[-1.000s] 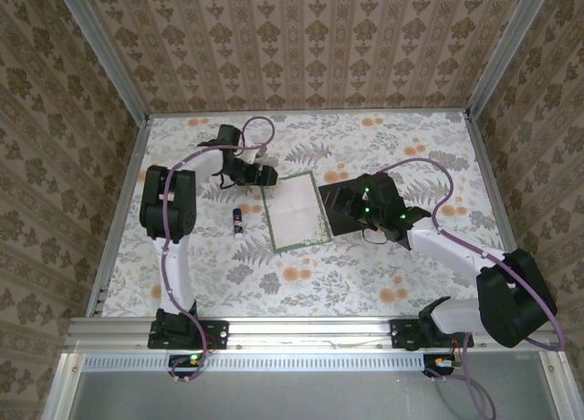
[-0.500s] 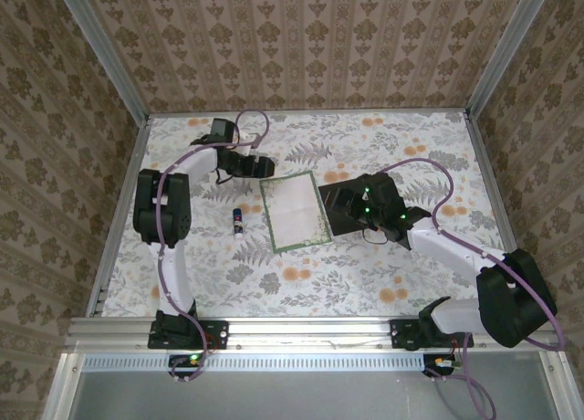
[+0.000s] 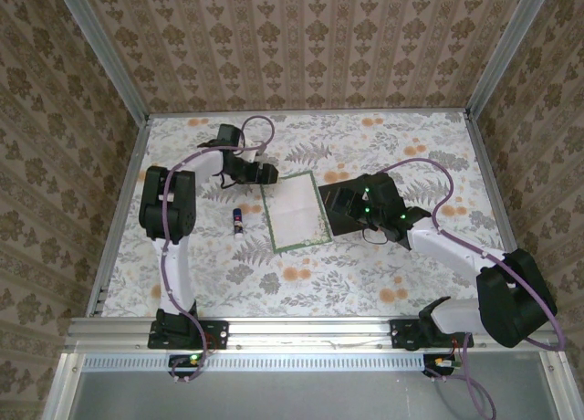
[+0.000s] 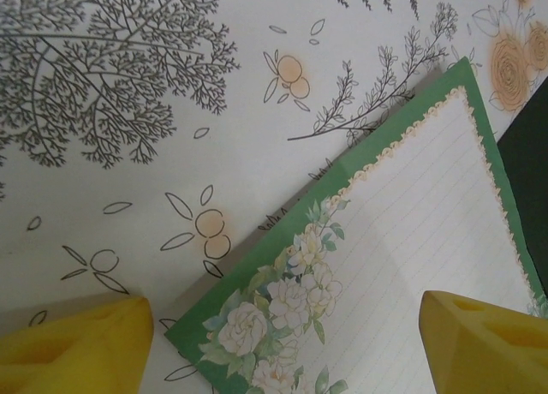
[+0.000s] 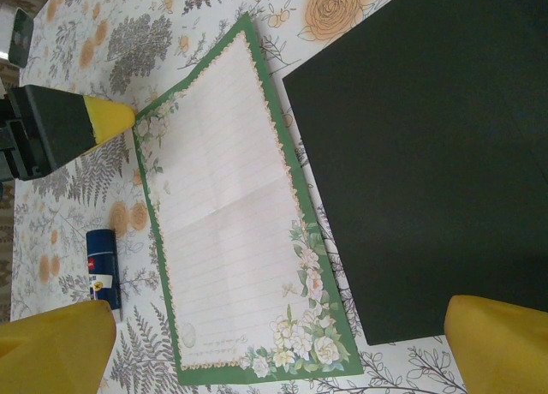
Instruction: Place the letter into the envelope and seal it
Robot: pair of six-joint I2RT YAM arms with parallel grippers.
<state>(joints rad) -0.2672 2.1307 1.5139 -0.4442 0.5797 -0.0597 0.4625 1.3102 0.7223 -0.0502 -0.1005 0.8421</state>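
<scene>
The letter (image 3: 294, 212), a white lined sheet with a green border, lies flat mid-table. Its flowered corner (image 4: 385, 265) sits between my left gripper's yellow fingers (image 4: 77, 347), which stand open just above it. The left gripper (image 3: 267, 174) hovers at the letter's far left corner and holds nothing. The black envelope (image 5: 428, 154) lies flat just right of the letter (image 5: 227, 223), with a narrow strip of table between them. My right gripper (image 5: 274, 351) hangs open over the envelope, also holding nothing. In the top view it (image 3: 351, 205) covers much of the envelope (image 3: 334, 221).
A small blue-and-white glue stick (image 3: 238, 220) lies left of the letter, also seen in the right wrist view (image 5: 104, 270). The floral table is walled by metal rails on the left (image 3: 119, 210) and right (image 3: 493, 192).
The left gripper swung a little toward the back of the table, then came back to the letter's far left corner. The letter, envelope and right arm stayed put.
</scene>
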